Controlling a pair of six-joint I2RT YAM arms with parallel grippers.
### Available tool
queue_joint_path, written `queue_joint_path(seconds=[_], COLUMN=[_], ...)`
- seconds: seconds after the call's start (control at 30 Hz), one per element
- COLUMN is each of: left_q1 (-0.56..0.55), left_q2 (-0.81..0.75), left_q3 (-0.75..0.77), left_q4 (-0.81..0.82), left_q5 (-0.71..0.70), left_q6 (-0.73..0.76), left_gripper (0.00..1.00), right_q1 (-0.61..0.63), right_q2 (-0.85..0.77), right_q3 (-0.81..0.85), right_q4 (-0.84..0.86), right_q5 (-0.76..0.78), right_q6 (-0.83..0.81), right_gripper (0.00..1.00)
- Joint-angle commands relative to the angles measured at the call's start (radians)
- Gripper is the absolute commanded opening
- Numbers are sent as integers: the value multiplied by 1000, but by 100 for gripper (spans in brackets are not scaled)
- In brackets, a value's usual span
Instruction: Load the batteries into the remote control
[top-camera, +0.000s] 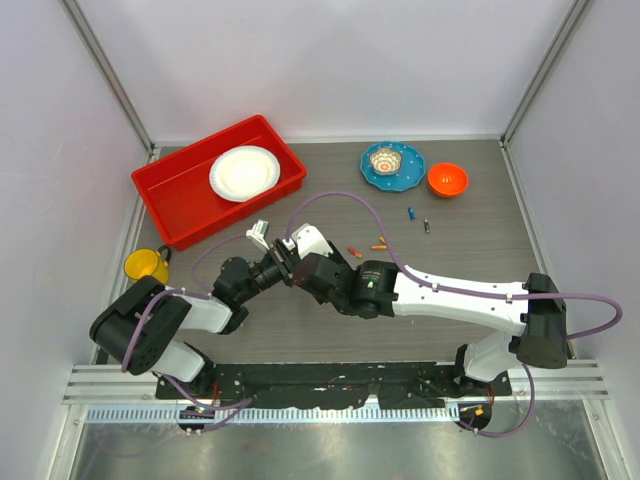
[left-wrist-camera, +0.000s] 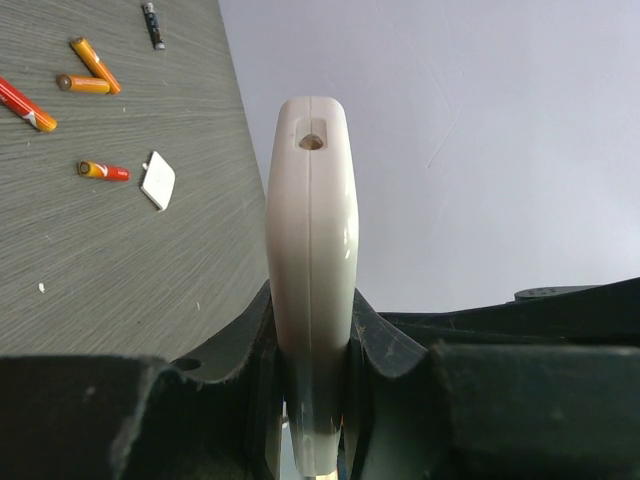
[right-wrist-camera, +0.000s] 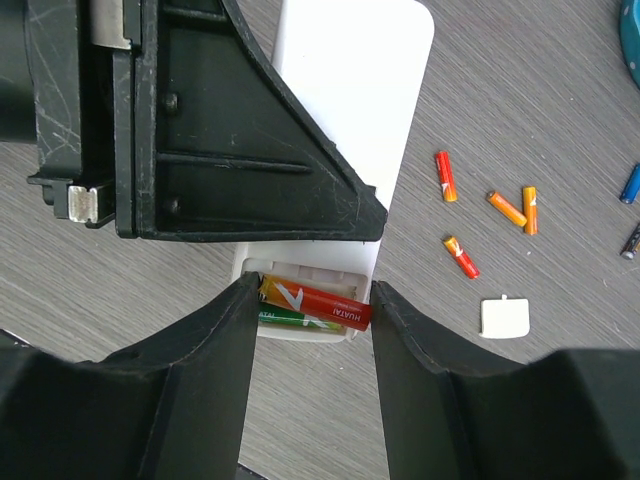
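left wrist view: the remote control (left-wrist-camera: 310, 230) stands edge-on, pinched between the fingers of the left gripper (left-wrist-camera: 313, 312). to its left, on the grey wood-grain table (left-wrist-camera: 120, 270), lie loose batteries (left-wrist-camera: 95, 65) in orange and red, with a small white cover (left-wrist-camera: 158, 180) just beside one of them. right wrist view: the right gripper (right-wrist-camera: 314, 290) hangs over the remote's plain white back, its fingers spread wide, one on each side of the open compartment. a red-orange battery (right-wrist-camera: 320, 305) sits slanted there, beside a green battery (right-wrist-camera: 285, 319). the left gripper's black body hides part of the remote's back. top external view: both arms meet mid-table. behind them are a red tray (top-camera: 180, 205) holding a white plate (top-camera: 244, 172), a blue dish (top-camera: 405, 178), an orange bowl (top-camera: 447, 179) and a blue battery (top-camera: 410, 212). a yellow cup (top-camera: 145, 265) sits at the left edge. pale walls (top-camera: 320, 60) close the table in.
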Motion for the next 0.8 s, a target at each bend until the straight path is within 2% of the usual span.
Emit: queue_joint_path(seconds=[0.0,0.27,0.53,0.77], left_q1=[-7,-7,-8,-8], left_q2=[-36,-36,-32,-21], left_q3=[20,17,17,12], left_q4=[279,279,279,279], left_q5=[8,8,8,6], left_q6=[-8,-6,-6,-2], left_gripper=[0,0,0,0], right_q1=[-2,-1,-2,-2], right_q2=[-3,0,0,-10], right_q3=[-5,6,13,58], right_q4=[42,42,43,57], right_q5=[-1,2,7,-1], right_q6=[21,24,27,29], right_gripper=[52,57,59,65])
